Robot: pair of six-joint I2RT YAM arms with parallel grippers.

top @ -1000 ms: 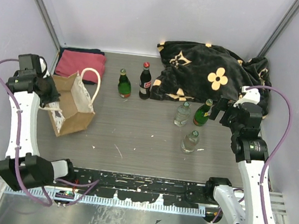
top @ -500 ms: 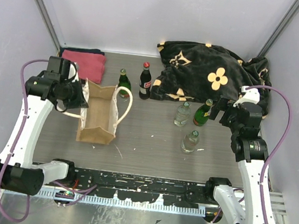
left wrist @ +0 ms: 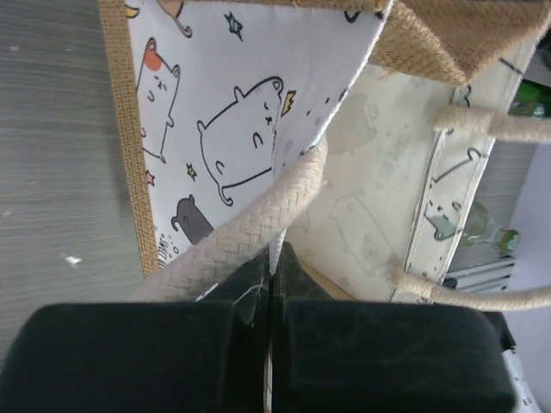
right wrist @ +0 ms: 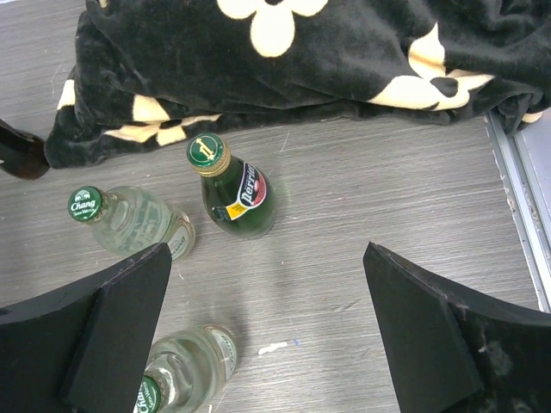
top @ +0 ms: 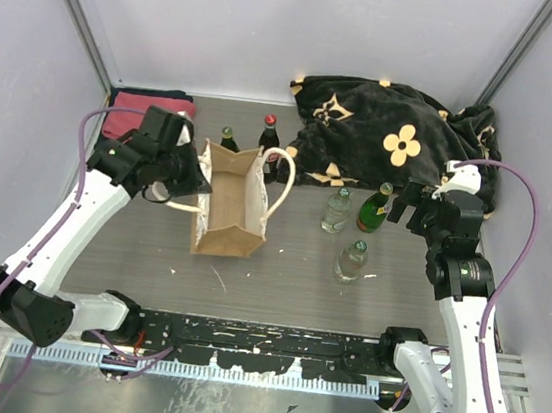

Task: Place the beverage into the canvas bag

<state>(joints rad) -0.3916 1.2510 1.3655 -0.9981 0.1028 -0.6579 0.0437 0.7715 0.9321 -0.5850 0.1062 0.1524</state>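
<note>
Ok so the left end effector is pinched shut on the near wall of the small tan-brown canvas bag with the cream rope handles and the cartoon-animal lining, right where one handle meets the rim. The bag stands upright on the grey wood-grain desk, left of the middle, mouth up. Nothing is in it as far as I can see, and no bottle is picked up yet. The right end effector hangs with its fingers spread wide and empty over the drinks. My guess is it's going for the green Perrier bottle with the green cap, which is standing just in front of the black flower-print blanket. Tricky bit: a clear green-capped glass bottle sits just to its left and a second one is nearer the arms, so I'd come straight down and clamp the neck or shoulder, not sweep in sideways and knock a neighbour over. The left arm should hold that rim taut so the mouth doesn't sag, then lower the bottle in base first, clear of the loose handle.
</note>
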